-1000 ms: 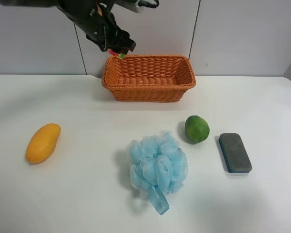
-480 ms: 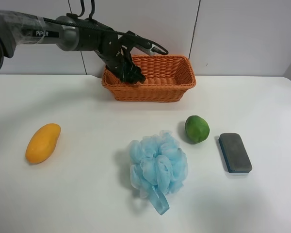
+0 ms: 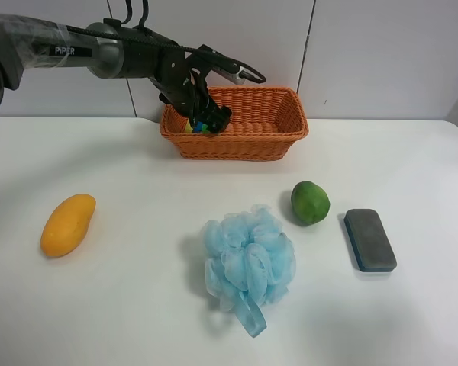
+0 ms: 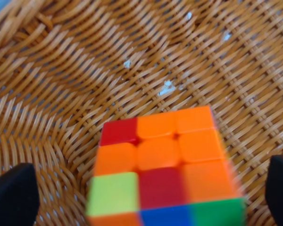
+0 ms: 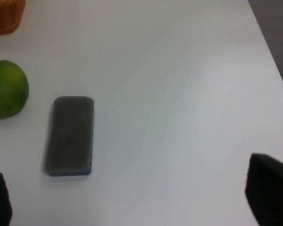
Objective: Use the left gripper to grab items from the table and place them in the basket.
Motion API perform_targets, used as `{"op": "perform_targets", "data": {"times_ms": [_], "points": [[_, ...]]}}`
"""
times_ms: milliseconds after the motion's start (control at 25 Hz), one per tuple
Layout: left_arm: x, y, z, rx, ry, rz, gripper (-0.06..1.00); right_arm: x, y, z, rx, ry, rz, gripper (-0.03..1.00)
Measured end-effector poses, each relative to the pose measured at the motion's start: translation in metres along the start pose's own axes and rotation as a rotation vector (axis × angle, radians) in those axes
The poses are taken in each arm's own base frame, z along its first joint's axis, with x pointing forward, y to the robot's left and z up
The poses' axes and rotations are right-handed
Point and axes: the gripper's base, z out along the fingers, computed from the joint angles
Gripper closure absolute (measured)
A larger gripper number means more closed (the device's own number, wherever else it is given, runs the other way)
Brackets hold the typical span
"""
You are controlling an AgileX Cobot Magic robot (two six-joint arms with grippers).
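Claw (image 4: 147, 190) has parted; puzzle cube (image 4: 162, 169) lies between, in basket (image 4: 85, 70)

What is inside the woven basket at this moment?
A multicoloured puzzle cube, between the fingers of the open left pincer, over the woven floor. In the high view the arm covers part of the basket, so anything under it is hidden.

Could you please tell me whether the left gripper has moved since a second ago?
Yes. The left gripper has come down from above the rim of the basket into the basket, near its end at the view's left.
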Motion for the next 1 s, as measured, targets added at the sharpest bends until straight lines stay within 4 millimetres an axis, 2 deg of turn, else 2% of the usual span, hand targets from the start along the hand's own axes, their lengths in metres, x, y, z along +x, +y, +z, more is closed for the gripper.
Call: {"op": "perform_targets", "data": {"times_ms": [240, 320, 400, 480, 720, 880, 1000], "points": [[-0.002, 0.001, -0.007, 0.002, 0.019, -0.008, -0.05, 0.0, 0.0, 0.0, 0.0, 0.0, 0.0, -0.03], [-0.004, 0.003, -0.018, 0.002, 0.059, -0.013, -0.05, 0.0, 0.0, 0.0, 0.0, 0.0, 0.0, -0.03], [-0.009, 0.008, -0.038, -0.002, 0.114, -0.016, -0.05, 0.0, 0.0, 0.0, 0.0, 0.0, 0.0, -0.03], [-0.013, 0.014, -0.065, -0.015, 0.181, -0.012, -0.05, 0.0, 0.0, 0.0, 0.0, 0.0, 0.0, -0.03], [-0.024, 0.04, -0.174, -0.142, 0.355, -0.025, -0.05, 0.0, 0.0, 0.0, 0.0, 0.0, 0.0, -0.03], [-0.03, 0.055, -0.247, -0.256, 0.272, -0.065, -0.05, 0.0, 0.0, 0.0, 0.0, 0.0, 0.0, -0.03], [-0.019, 0.06, -0.304, -0.308, 0.2, -0.102, -0.05, 0.0, 0.0, 0.0, 0.0, 0.0, 0.0, -0.03]]}}
